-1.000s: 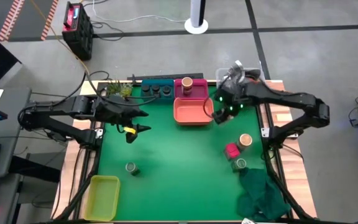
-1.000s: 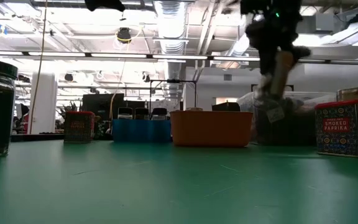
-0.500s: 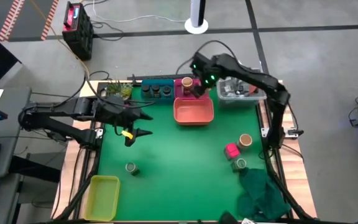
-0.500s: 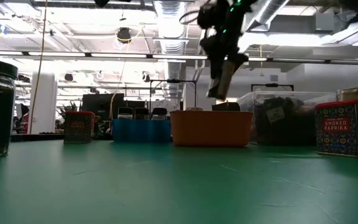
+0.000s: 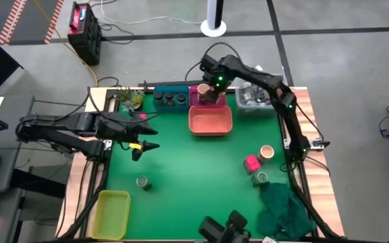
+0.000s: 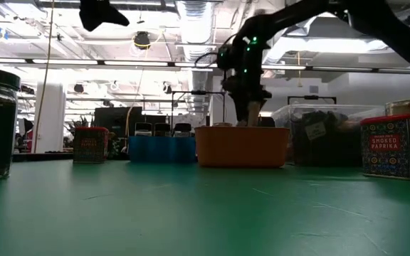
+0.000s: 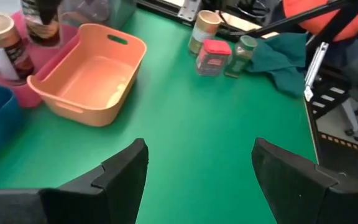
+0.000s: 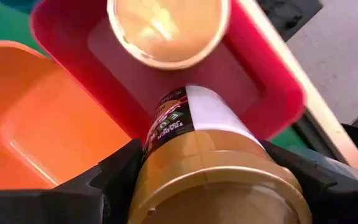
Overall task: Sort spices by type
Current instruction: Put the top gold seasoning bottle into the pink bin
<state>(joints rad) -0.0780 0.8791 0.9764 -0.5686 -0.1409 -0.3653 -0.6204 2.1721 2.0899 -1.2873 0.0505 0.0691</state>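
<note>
Right gripper [image 8: 210, 180]: clenched on a tan-topped jar [image 8: 213, 165], which I hold over the pink tray [image 8: 272, 81] at the far edge of the table.
Held jar: label faces my wrist camera; its base points down into the tray.
Pink tray: a second tan-topped jar [image 8: 166, 28] already stands in it, just beside the one I carry.
Orange tray [image 5: 210, 121]: directly on the near side of the pink tray, touching it; in the low view it hides the bottom of my jar.
Blue tray [image 5: 172, 94]: left of the pink tray, with dark round jars [image 5: 170, 98] inside.
Clear tub [image 5: 255, 98]: right of the pink tray, under my right arm.
Left gripper [image 5: 147, 140]: fingers spread, nothing between them, hovering over the left side of the green mat.
Loose spices, near right: tan-topped jar [image 5: 267, 152], pink box [image 5: 251, 163], green-topped jar [image 5: 261, 178], clustered close together.
Loose spice, near left: one jar [image 5: 142, 182] alone on the mat.
Yellow tray [image 5: 112, 214]: near-left corner.
Green cloth [image 5: 283, 212]: near-right corner, just beside the green-topped jar.
</note>
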